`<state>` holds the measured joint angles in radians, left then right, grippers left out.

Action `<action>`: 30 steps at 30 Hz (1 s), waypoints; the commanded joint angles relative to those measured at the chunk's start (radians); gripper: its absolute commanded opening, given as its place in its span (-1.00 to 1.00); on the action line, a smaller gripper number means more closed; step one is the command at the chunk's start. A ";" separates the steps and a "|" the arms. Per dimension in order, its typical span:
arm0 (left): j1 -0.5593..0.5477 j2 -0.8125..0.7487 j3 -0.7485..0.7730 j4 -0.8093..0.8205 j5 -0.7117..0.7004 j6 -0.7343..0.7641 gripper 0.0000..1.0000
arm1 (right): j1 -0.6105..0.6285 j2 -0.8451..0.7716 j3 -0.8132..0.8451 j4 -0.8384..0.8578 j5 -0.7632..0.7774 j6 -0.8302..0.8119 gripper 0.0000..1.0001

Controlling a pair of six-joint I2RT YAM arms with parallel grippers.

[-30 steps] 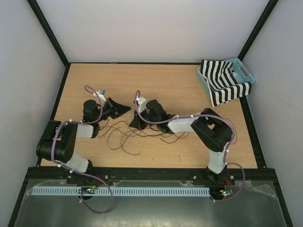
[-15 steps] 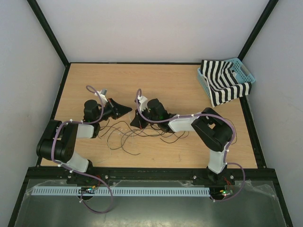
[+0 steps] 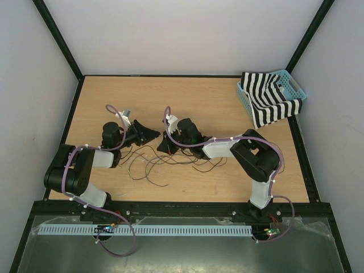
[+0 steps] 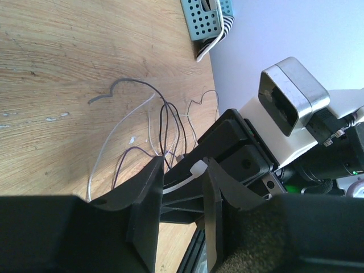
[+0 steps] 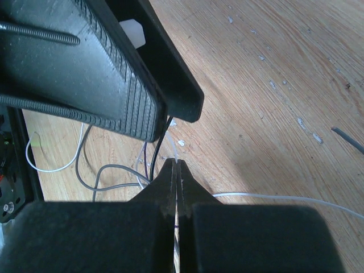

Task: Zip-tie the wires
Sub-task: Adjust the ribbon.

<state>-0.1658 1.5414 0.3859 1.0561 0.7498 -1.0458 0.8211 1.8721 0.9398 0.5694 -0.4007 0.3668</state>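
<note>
Wooden table (image 3: pixel 227 102), 2 arms meeting mid-table. Left gripper (image 4: pixel 183 166) has its fingers apart, right gripper (image 5: pixel 177 165) is pinched onto a white zip tie (image 4: pixel 185 177). Thin black and grey wires (image 3: pixel 153 168) sprawl in loose loops just beneath them.

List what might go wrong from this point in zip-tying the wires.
1. The left claw and right claw sit nearly tip to tip; a small move may knock them together.
2. The right claw seems shut on only a thin bit of the zip tie, so it may slip out.
3. Most of the wires sprawl loose on the table, so the tie may catch only a few.
</note>
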 commanded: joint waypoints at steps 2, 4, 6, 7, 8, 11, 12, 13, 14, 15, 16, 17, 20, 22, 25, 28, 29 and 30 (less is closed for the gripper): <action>-0.018 -0.001 -0.009 0.035 0.005 0.024 -0.35 | -0.007 -0.024 0.007 -0.005 -0.003 0.015 -1.00; -0.024 -0.001 -0.013 0.035 0.002 0.026 -0.44 | -0.008 -0.023 0.007 -0.005 -0.005 0.019 -1.00; -0.026 0.002 -0.020 0.035 -0.004 0.028 -0.56 | -0.007 -0.021 0.008 -0.005 -0.005 0.025 -1.00; -0.026 0.004 -0.022 0.035 -0.006 0.028 -0.61 | -0.007 -0.021 0.010 -0.005 -0.005 0.025 -1.00; -0.025 0.004 -0.026 0.035 -0.006 0.030 -0.67 | -0.007 -0.021 0.008 -0.005 -0.005 0.026 -1.00; -0.025 0.003 -0.033 0.035 -0.006 0.036 -0.84 | -0.008 -0.023 0.006 -0.006 -0.003 0.026 -1.00; -0.025 0.003 -0.034 0.035 -0.005 0.038 -0.91 | -0.008 -0.024 0.005 -0.007 -0.002 0.026 -1.00; -0.025 0.003 -0.035 0.035 -0.003 0.039 -0.97 | -0.008 -0.026 0.004 -0.009 0.000 0.026 -1.00; -0.026 0.003 -0.035 0.035 -0.002 0.040 -1.00 | -0.009 -0.027 0.004 -0.012 0.003 0.025 -1.00; -0.025 0.003 -0.036 0.035 -0.001 0.039 -1.00 | -0.010 -0.028 0.004 -0.013 0.005 0.025 -1.00; -0.026 0.003 -0.037 0.035 -0.001 0.039 -1.00 | -0.012 -0.028 0.004 -0.015 0.005 0.025 -1.00; -0.026 0.003 -0.037 0.035 -0.001 0.040 -1.00 | -0.013 -0.030 0.004 -0.014 0.006 0.026 -1.00; -0.025 0.002 -0.039 0.036 0.000 0.042 -1.00 | -0.016 -0.031 0.004 -0.015 0.004 0.027 -1.00; -0.025 0.001 -0.036 0.036 0.001 0.046 -1.00 | -0.017 -0.033 0.003 -0.016 0.000 0.027 -1.00; -0.026 -0.015 -0.026 0.039 0.014 0.068 -1.00 | -0.017 -0.036 0.000 -0.009 -0.008 0.024 -1.00; -0.027 -0.054 -0.021 0.041 0.020 0.105 -1.00 | -0.018 -0.047 -0.007 0.004 -0.020 0.018 -0.69; -0.026 -0.071 -0.024 0.041 0.020 0.123 -1.00 | -0.019 -0.052 -0.010 0.004 -0.023 0.015 -0.52; -0.027 -0.085 -0.026 0.040 0.020 0.144 -1.00 | -0.019 -0.061 -0.015 0.004 -0.026 0.012 -0.41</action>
<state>-0.1867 1.5246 0.3580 1.0557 0.7418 -0.9848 0.8089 1.8668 0.9382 0.5453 -0.4053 0.3859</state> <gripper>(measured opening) 0.019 0.212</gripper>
